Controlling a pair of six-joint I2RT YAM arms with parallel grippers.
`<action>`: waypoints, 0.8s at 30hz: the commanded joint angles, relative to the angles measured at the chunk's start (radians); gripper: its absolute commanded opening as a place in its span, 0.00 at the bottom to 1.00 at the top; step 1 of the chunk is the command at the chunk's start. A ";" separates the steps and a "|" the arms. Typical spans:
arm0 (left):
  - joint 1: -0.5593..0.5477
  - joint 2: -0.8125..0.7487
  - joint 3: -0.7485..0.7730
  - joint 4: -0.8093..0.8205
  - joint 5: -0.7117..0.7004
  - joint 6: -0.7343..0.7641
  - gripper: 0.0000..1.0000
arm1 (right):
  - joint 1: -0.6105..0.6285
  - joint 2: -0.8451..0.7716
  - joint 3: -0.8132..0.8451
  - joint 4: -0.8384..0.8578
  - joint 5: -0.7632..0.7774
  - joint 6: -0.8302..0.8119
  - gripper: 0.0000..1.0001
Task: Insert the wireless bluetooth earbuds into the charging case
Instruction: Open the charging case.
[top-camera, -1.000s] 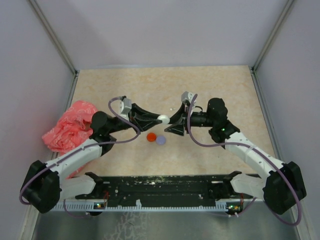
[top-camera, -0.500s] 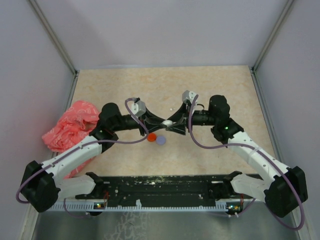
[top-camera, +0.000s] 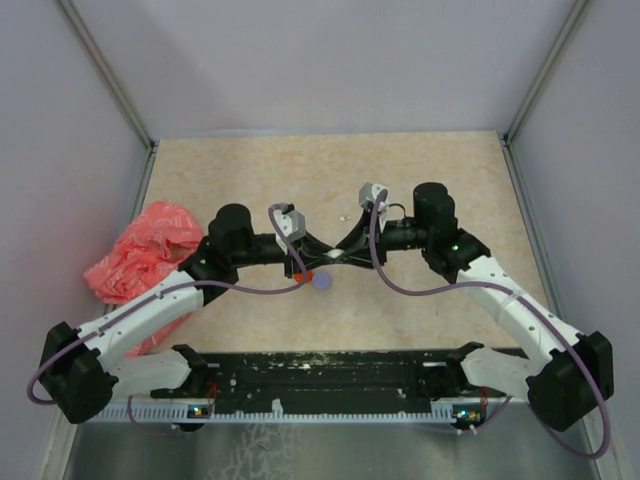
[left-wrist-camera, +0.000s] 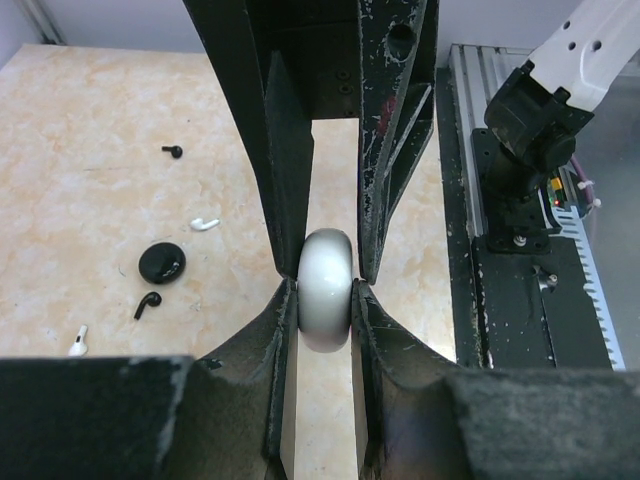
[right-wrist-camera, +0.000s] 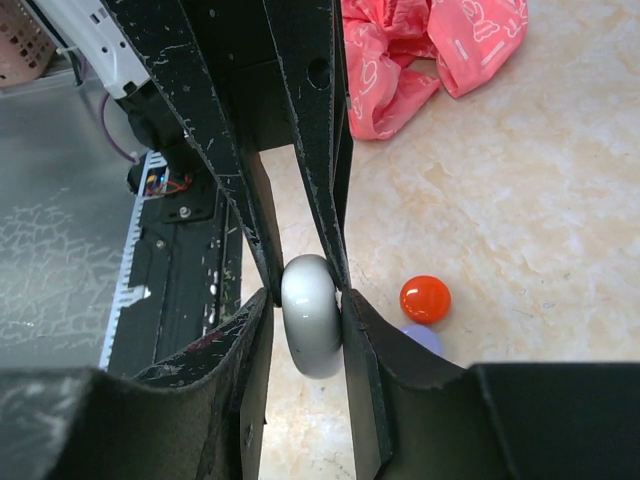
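Beige marbled tabletop (top-camera: 420, 160): over its centre, a white charging case (left-wrist-camera: 325, 300) is clamped by the left gripper (left-wrist-camera: 325, 290) while the right gripper (right-wrist-camera: 305, 297) closes around it.

The left tool (left-wrist-camera: 324, 315) and right tool (right-wrist-camera: 312, 330) meet tip-to-tip, only the left clamped.

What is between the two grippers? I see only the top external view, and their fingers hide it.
Observer: A white rounded case. The left gripper pinches it from both sides; the right gripper is still closing around it.
Operator: Where are the earbuds? I cannot find them here.
Observer: Some lie loose on the table. The left wrist view shows a black earbud and a white earbud near a black disc.
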 joint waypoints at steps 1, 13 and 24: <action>-0.006 -0.020 0.036 -0.034 -0.018 0.042 0.00 | -0.001 0.013 0.066 -0.072 -0.033 -0.069 0.32; -0.014 -0.026 0.038 -0.044 -0.027 0.052 0.00 | -0.001 0.041 0.100 -0.177 -0.045 -0.143 0.30; -0.017 -0.033 0.027 -0.032 -0.052 0.046 0.04 | -0.001 0.062 0.115 -0.213 -0.062 -0.165 0.03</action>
